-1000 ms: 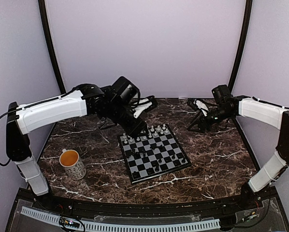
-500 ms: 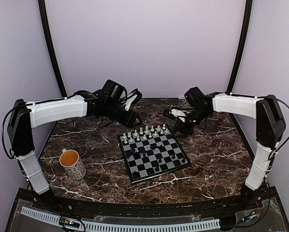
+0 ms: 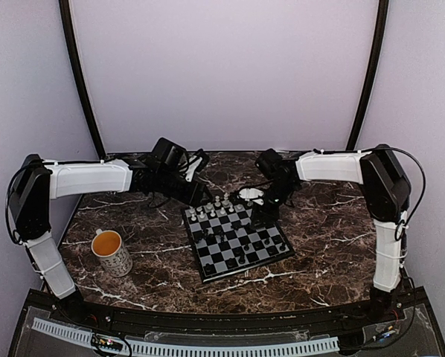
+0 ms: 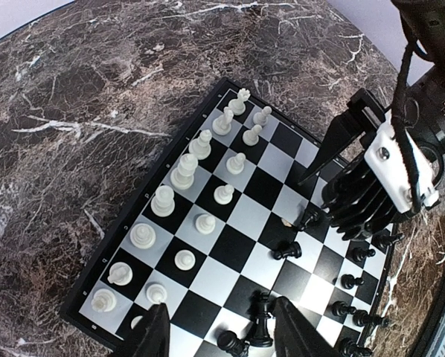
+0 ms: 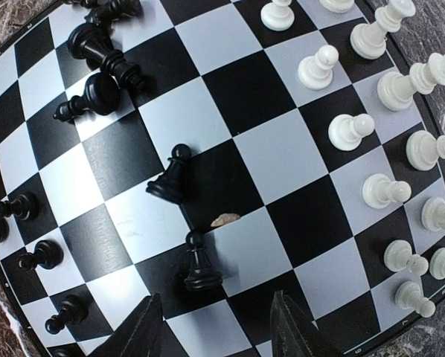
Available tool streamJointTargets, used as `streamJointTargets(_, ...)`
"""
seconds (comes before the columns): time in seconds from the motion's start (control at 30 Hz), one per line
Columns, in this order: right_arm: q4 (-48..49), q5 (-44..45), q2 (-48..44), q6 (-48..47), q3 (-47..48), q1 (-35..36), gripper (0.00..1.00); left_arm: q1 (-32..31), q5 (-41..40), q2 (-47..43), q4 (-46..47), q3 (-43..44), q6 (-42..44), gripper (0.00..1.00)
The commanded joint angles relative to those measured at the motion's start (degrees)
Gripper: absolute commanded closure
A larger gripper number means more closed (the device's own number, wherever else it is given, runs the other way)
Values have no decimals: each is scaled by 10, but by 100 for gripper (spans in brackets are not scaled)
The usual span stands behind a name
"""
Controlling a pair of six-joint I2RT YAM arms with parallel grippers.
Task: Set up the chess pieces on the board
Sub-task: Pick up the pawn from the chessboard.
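The board (image 3: 245,269) lies mid-table. White pieces (image 3: 222,202) stand in two rows along its far edge. Black pieces (image 3: 241,249) are scattered over the near half. My left gripper (image 3: 196,195) hovers open and empty just behind the board's far left corner; in its wrist view its gripper (image 4: 222,335) is above the board (image 4: 237,245). My right gripper (image 3: 261,216) is open and empty low over the far right part. In the right wrist view its gripper (image 5: 216,331) sits just short of a black pawn (image 5: 200,264) lying on its side. A second black pawn (image 5: 170,178) lies on its side beyond it, and several black pieces (image 5: 96,44) lie toppled.
A mug (image 3: 112,253) with an orange inside stands at the near left on the marble table (image 3: 327,245). Curved black posts and pale walls close in the back and sides. The right gripper's body (image 4: 379,178) shows in the left wrist view, over the black pieces.
The right arm has swung left and down from over the table's far right onto the board. The left gripper has drawn back from the board's far left corner.
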Motion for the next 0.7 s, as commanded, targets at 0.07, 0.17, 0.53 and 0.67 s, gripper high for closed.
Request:
streamJointTargets(0.07,-4,31,18,-16,22,12,49,10,21,-30,13,5,-16,50)
streamJointTargets(0.17,-4,30,24,-18,24,15,49,12,28,-28,15,5,-19,50)
streamJointTargets(0.53,-10,25,36,-31,34,29,54,17,33,-29,16,4,-22,50)
streamJointTargets(0.67,-13,25,39,-31,33,31,59,17,36,-31,16,4,-23,50)
